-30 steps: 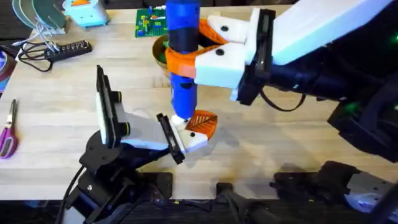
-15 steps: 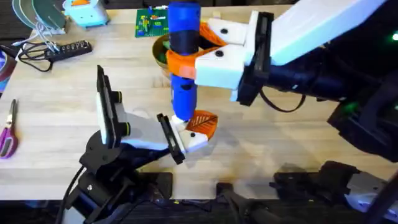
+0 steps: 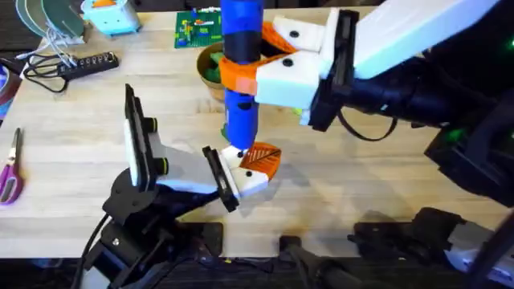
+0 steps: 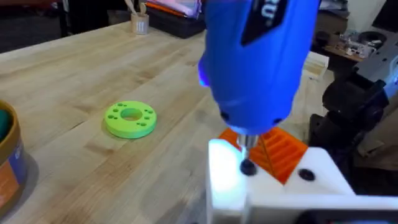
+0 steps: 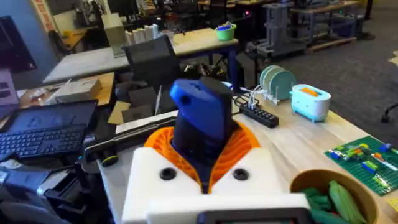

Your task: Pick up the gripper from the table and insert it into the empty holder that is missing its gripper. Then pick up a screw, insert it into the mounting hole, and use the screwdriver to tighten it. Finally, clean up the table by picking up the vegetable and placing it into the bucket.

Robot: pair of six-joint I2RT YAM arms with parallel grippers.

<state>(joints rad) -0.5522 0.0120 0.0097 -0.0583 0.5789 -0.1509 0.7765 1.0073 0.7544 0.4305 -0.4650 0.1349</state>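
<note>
**A:** So the right hand (image 3: 253, 66) is clenched on the screwdriver (image 3: 240, 80), held upright with its bit down on the holder (image 3: 250, 181). The orange gripper (image 3: 261, 159) is already seated in that white block.

**B:** And the left hand (image 3: 241, 172)?

**A:** Low on the bench (image 3: 72, 136), empty; the holder is part of it. From overhead the blue barrel blocks part of the bucket (image 3: 210, 71) behind it, though green stuff shows inside.

**B:** The left wrist view gets closer: the bit tip sits on a dark screw (image 4: 247, 167) in the white block, and a green ring disc (image 4: 130, 119) lies well apart.

**A:** Right wrist view centres on the screwdriver, with the bucket in the lower right corner, green toy veg (image 5: 339, 200) in there. Scissors (image 3: 11, 168), a power strip (image 3: 84, 63) and a green brick plate (image 3: 195, 30) sit around the bench edges.
</note>
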